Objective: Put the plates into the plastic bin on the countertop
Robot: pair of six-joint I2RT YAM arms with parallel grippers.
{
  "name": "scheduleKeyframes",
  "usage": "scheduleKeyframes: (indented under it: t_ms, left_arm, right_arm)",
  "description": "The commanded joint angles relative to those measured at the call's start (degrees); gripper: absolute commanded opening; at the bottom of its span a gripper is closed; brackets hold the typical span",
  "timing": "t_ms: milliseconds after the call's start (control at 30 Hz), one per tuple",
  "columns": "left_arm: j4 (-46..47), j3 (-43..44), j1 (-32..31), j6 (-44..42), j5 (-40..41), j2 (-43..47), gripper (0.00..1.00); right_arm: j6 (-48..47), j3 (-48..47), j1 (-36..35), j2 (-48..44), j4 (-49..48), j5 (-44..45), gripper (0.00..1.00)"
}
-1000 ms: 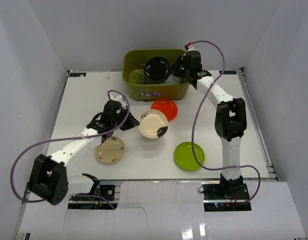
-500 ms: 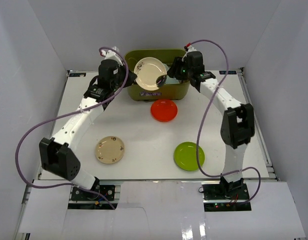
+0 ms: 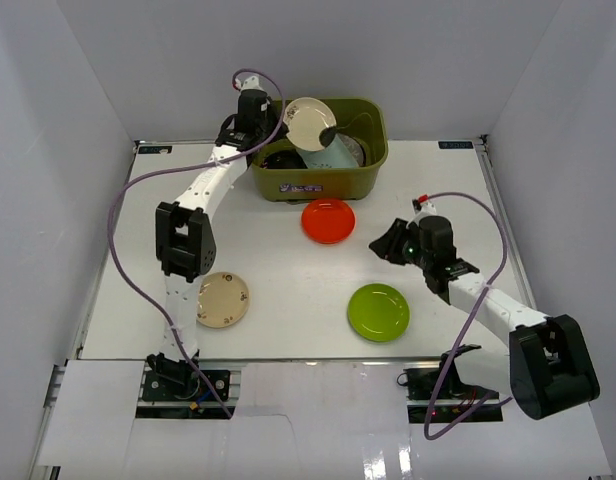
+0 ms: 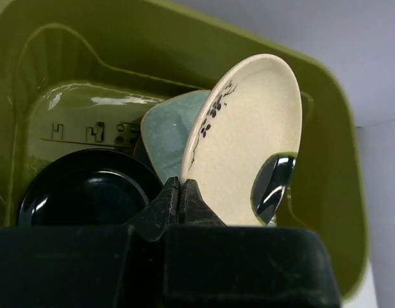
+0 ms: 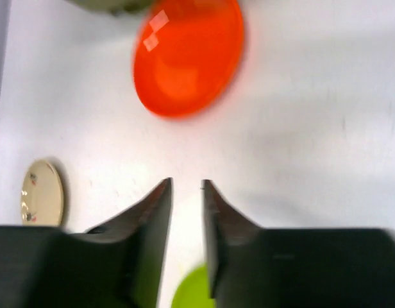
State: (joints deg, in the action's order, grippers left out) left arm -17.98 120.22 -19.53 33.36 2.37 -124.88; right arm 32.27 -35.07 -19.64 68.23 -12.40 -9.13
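My left gripper [image 3: 284,133] is shut on the lower edge of the black-rimmed cream plate [image 3: 310,122] and holds it tilted on edge over the olive-green plastic bin [image 3: 318,178]. In the left wrist view the cream plate [image 4: 249,141] stands above the glossy black plate [image 4: 88,192] and the pale teal plate [image 4: 167,131], both inside the bin [image 4: 329,147]. My right gripper [image 3: 380,244] is open and empty above the countertop [image 3: 468,190], between the red plate [image 3: 328,220] and the lime green plate [image 3: 378,311]. The right wrist view shows the red plate [image 5: 188,54] ahead of the gripper [image 5: 186,185].
The beige floral plate [image 3: 222,298] lies on the left front of the countertop and also shows in the right wrist view [image 5: 42,192]. White walls enclose the surface on three sides. The green plate's edge [image 5: 191,292] shows below my right fingers.
My left arm lifted the cream plate from the table's middle and carried it over the bin. My right arm drew back from the bin to the right middle of the table.
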Motion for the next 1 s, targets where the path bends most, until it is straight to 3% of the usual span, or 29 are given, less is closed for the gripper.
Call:
scheduleKeyframes:
  t_ms: [0,33,167,267,300,433,567,667,700,800,833,900,933,967]
  left_arm:
    - [-2.1,6.5,0.5,-0.1,-0.5,-3.6,0.0]
    - [-2.2,8.1,0.7,0.0,-0.6,-4.7,0.0]
    - [-2.2,8.6,1.4,0.0,-2.3,-7.9,0.19]
    - [0.1,3.4,1.9,0.3,-5.2,-4.7,0.45]
    - [1.9,2.1,2.0,0.1,-5.7,-3.5,0.63]
    - [2.9,0.9,2.0,-1.7,-8.0,4.0,0.87]
    - [2.9,-4.8,1.7,-2.4,-11.7,14.1,0.88]
    - [3.6,-20.7,-0.4,-1.2,-12.7,26.2,0.85]
    - [4.9,-31.7,-1.0,-0.8,-12.9,29.6,0.84]
    - [8.5,-48.6,-4.0,2.4,-14.0,41.9,0.79]
    - [8.5,-57.4,-5.6,2.8,-15.2,44.0,0.77]
    - [7.9,-64.2,-7.6,4.6,-17.0,48.4,0.73]
    - [7.6,-69.5,-10.1,5.0,-17.9,49.3,0.73]
    - [7.2,-71.4,-11.4,6.3,-18.5,50.0,0.73]
  right_arm:
    - [5.0,6.6,-0.5,-3.4,-7.7,-2.0,0.37]
    - [6.6,7.5,-0.6,-2.8,-9.0,-2.1,0.48]
    - [10.8,10.2,-0.8,2.0,-15.1,-1.4,0.61]
    - [13.2,9.7,-0.8,8.7,-18.5,-1.9,0.64]
    - [15.6,8.9,-0.8,12.3,-21.2,-2.0,0.64]
    - [21.2,6.5,-0.9,21.4,-28.5,-1.8,0.65]
    - [24.9,1.5,-1.3,29.8,-30.6,-0.1,0.63]
    - [27.9,-3.0,-1.6,35.5,-32.2,0.2,0.6]
    - [28.8,-3.9,-1.7,37.8,-32.6,0.6,0.59]
    - [30.4,-7.9,-1.9,41.8,-31.8,2.3,0.55]
    - [30.7,-8.8,-1.9,42.8,-31.3,2.9,0.51]
    - [31.3,-10.8,-1.9,45.2,-30.6,3.1,0.43]
    - [31.5,-11.3,-1.8,46.0,-30.7,2.4,0.25]
    - [32.6,-11.6,-1.9,46.6,-31.4,1.7,0.16]
